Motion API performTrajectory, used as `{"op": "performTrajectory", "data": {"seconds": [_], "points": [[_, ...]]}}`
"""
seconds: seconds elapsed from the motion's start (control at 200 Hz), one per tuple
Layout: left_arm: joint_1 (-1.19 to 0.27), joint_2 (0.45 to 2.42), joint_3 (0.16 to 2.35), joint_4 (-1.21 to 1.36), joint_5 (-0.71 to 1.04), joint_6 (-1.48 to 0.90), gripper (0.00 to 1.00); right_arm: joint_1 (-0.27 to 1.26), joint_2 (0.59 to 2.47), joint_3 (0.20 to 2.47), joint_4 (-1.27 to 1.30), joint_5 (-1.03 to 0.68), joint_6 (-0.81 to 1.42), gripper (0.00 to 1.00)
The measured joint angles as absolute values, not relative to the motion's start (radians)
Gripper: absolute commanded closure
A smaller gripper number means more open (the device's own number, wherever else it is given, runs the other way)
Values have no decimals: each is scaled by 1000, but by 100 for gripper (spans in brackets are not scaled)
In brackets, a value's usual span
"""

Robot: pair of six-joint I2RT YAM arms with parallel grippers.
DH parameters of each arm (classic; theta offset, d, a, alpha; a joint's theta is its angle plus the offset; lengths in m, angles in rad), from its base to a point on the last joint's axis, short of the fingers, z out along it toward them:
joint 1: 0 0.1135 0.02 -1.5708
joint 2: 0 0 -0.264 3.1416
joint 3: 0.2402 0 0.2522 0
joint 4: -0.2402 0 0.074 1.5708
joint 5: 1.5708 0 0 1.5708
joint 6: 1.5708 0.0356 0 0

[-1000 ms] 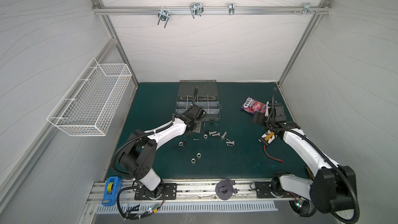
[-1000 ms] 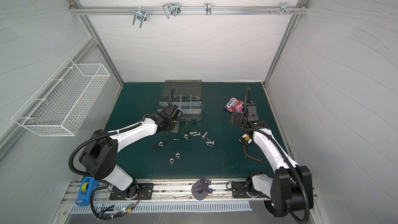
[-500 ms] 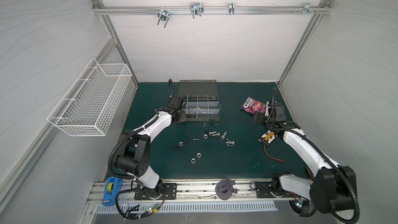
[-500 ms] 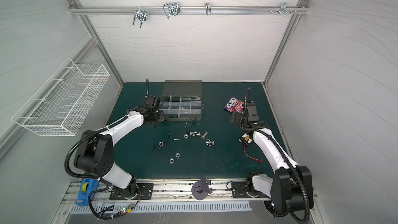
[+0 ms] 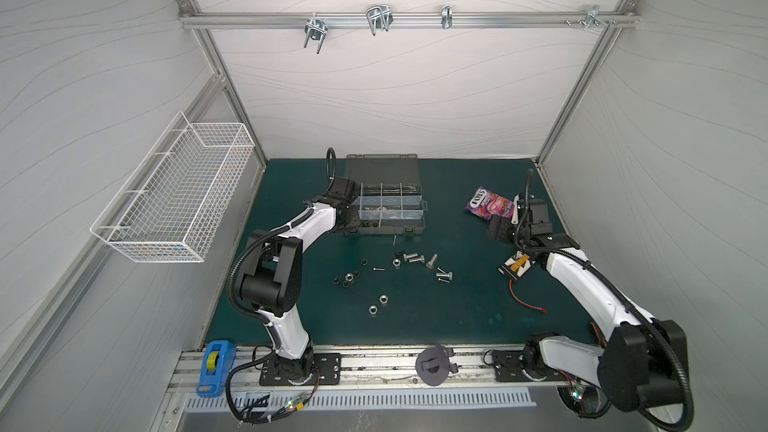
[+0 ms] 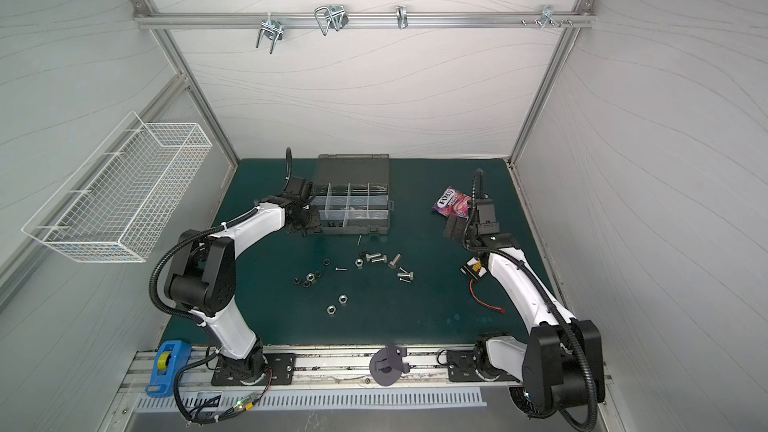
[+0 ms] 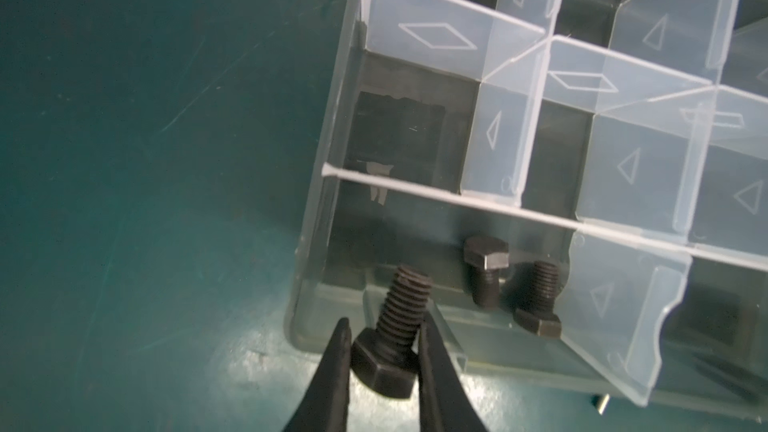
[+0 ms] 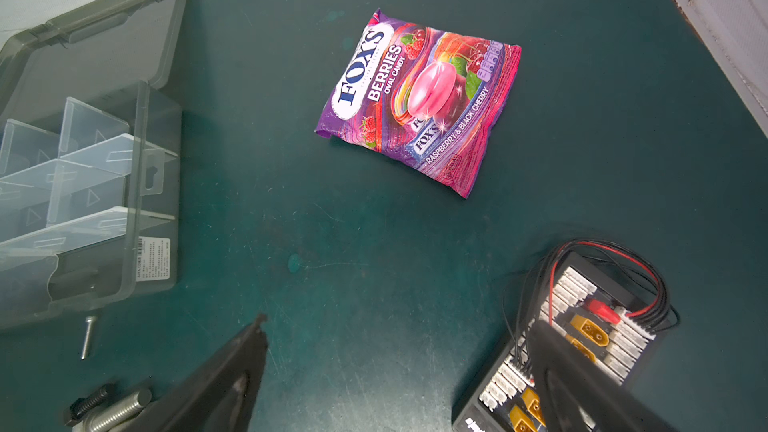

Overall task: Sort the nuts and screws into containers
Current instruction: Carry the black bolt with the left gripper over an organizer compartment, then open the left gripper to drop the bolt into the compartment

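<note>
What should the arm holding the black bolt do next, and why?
Probably carry the left gripper slightly further over the corner compartment, then open it. The black bolt it grips has only its threaded tip past the case wall, its head over the mat, and two matching black bolts already lie in that compartment.

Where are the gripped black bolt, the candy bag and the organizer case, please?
black bolt (image 7: pixel 382 367): left wrist view, hex head.
candy bag (image 8: pixel 419 105): right wrist view, front middle.
organizer case (image 5: pixel 382 168): a top view, open lid.
</note>
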State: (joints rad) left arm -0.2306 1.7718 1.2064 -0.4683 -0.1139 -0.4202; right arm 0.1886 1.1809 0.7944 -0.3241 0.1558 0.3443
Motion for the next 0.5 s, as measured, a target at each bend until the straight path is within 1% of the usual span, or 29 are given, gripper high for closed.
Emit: {"op": "performTrajectory", "data": {"seconds": [0.18,0.245,0.285,0.34,0.405,0.5], "points": [[-221,1816,1232,-464,-107,-420,88,189,1181,794,-324,156,344,1],[-219,1827,1236,-463,-102,-420,85,189,1181,794,-324,156,344,1],[-218,1835,1238,-463,-99,-420,82,189,1181,794,-324,156,344,1],[-217,1845,1243,-463,-96,-420,75,189,1181,794,-324,156,344,1],[-216,1851,1245,-456,-93,-420,68,189,1182,794,-324,156,344,1],[-216,1852,1245,-450,-91,-422,65,189,1183,794,-324,156,344,1]]}}
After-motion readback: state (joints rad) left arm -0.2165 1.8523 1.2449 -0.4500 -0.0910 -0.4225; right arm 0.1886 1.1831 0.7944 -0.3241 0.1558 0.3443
